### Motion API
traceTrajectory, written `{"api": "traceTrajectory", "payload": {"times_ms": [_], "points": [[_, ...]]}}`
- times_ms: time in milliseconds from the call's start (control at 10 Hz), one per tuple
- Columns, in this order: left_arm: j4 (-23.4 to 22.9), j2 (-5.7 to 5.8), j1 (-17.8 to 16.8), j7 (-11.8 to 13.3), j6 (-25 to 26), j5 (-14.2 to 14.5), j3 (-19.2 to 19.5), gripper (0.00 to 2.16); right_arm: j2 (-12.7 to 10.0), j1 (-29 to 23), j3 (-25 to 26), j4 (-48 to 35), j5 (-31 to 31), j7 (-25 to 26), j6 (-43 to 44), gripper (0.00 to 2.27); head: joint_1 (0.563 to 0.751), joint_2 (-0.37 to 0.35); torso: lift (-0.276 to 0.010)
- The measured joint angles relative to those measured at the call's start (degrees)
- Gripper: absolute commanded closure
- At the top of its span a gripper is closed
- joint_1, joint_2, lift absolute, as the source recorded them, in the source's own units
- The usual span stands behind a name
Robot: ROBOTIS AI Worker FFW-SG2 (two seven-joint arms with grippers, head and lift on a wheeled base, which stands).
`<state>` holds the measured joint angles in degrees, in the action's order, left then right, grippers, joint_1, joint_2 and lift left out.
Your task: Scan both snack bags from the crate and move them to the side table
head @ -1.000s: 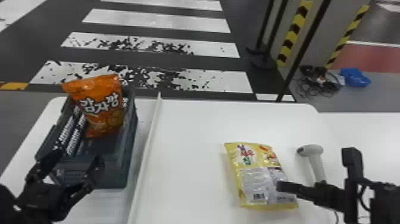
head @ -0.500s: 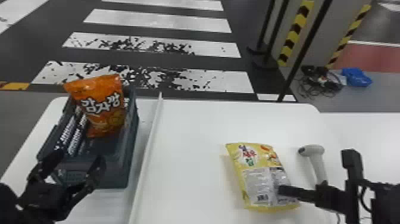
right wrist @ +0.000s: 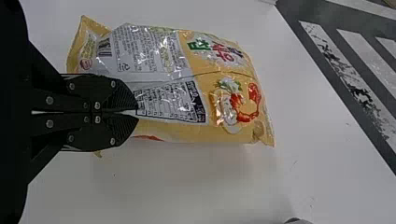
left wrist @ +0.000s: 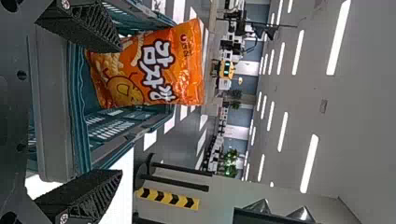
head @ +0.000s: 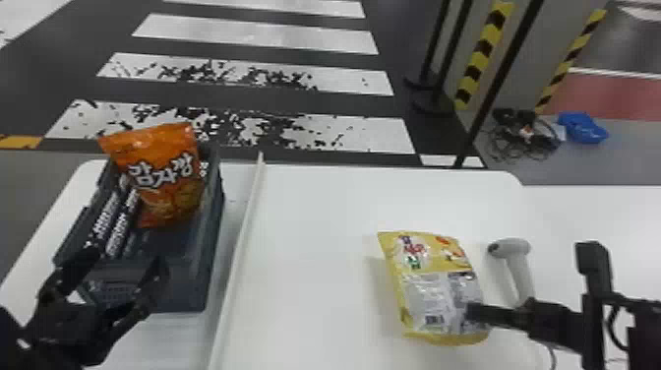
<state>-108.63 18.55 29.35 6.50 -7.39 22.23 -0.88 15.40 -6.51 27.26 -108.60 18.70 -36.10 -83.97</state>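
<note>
One orange bag [head: 165,184] in the crate [head: 189,290] — left fingers [head: 153,279] spread, right fingers [head: 496,315] clenched at a yellow bag [head: 425,290].

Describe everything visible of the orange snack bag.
The orange snack bag looks like glossy, puffed-out plastic film, with large white, dark-edged lettering, a cartoon face and pictured snacks. It stands roughly upright in the crate, its top above the rim. The left pincer, open at the crate's near end, does not grip it.
</note>
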Motion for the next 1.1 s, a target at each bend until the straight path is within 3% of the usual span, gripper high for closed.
{"api": "traceTrajectory", "payload": {"times_ms": [200, 500, 900, 1100], "points": [[0.00, -0.03, 0.07, 0.00, 0.01, 0.00, 0.00, 0.08, -1.08, -1.15, 4.60, -5.16, 4.69, 2.97, -0.09, 2.22, 0.695, -0.134, -0.099], [-0.09, -0.02, 0.16, 0.00, -0.02, 0.00, 0.03, 0.08, -1.96, -1.33, 11.33, -5.60, 8.81, 9.92, 12.67, 2.22, 0.695, -0.221, -0.099], [-0.21, 0.00, 0.22, 0.00, -0.01, 0.00, 0.07, 0.08, -2.02, -0.92, 17.32, 5.27, 12.17, 19.53, 34.50, 2.22, 0.695, -0.350, -0.099], [-0.27, 0.00, 0.26, 0.00, 0.02, 0.00, 0.09, 0.08, -1.85, 0.43, 18.93, 15.29, 15.81, 22.18, 51.01, 2.22, 0.695, -0.350, -0.099]]}}
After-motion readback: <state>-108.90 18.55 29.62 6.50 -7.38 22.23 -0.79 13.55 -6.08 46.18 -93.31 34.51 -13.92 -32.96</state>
